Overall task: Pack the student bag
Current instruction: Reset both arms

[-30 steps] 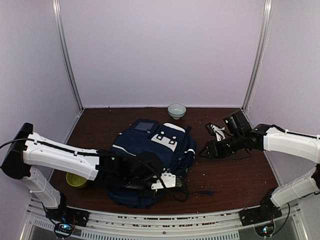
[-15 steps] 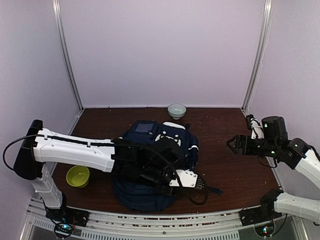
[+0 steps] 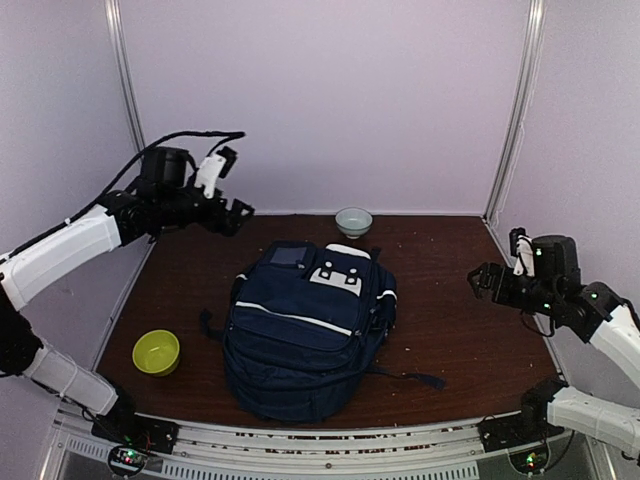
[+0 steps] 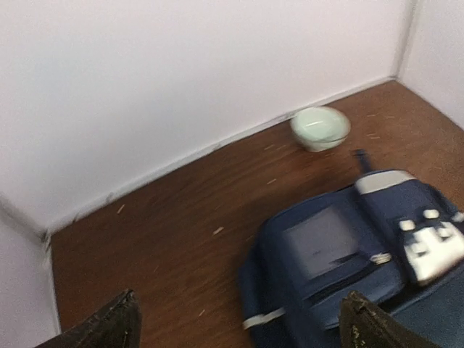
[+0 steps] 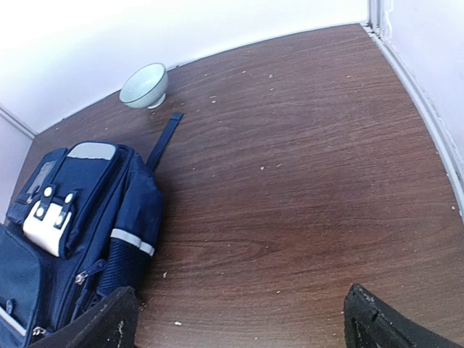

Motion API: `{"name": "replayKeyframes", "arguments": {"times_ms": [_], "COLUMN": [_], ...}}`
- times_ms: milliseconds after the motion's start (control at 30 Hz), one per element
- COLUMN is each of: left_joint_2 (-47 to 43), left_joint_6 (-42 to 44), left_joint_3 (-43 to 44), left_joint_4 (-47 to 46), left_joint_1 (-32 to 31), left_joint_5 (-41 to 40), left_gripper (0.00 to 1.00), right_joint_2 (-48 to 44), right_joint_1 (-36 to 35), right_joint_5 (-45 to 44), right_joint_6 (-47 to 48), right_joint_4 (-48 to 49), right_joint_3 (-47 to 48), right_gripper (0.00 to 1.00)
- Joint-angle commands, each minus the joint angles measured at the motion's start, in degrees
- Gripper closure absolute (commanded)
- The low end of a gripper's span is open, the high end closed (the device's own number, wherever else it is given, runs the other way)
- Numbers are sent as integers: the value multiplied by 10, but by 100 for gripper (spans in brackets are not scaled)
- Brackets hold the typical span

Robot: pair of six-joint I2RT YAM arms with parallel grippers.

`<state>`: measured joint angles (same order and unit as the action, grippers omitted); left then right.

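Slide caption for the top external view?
The student bag mid-table, left hand and right hand open and clear of it; green bowl left, pale bowl behind.

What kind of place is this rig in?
Probably an enclosed lab test cell, not a home: plain pale walls box in a brown table, with just a backpack, a green bowl and a pale bowl laid out.

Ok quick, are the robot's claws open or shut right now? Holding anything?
Left claw: open, holding nothing.
Right claw: open, holding nothing.
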<state>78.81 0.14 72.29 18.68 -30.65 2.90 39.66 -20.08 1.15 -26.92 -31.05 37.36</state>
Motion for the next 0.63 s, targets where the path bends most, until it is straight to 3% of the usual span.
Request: {"name": "replayKeyframes", "arguments": {"times_ms": [0, 167, 333, 600], "left_joint_2": [-82, -125, -145, -153], "left_joint_6": [-107, -86, -79, -56], "left_joint_3": [-136, -228, -294, -299], "left_joint_4": [-58, -116, -186, -194], "left_joint_1": [79, 92, 93, 93], "left_joint_5": [-125, -284, -331, -359], "left_gripper": [2, 2, 2, 2], "right_joint_2": [-17, -36, -48, -69], "right_joint_1": [7, 7, 7, 8], "right_joint_5": [-57, -103, -174, -193], "right_joint_6": [5, -2, -37, -33], "right_joint_4": [29, 67, 119, 173], "right_joint_3": [-30, -69, -108, -145], "right_gripper": [0, 0, 0, 1]}}
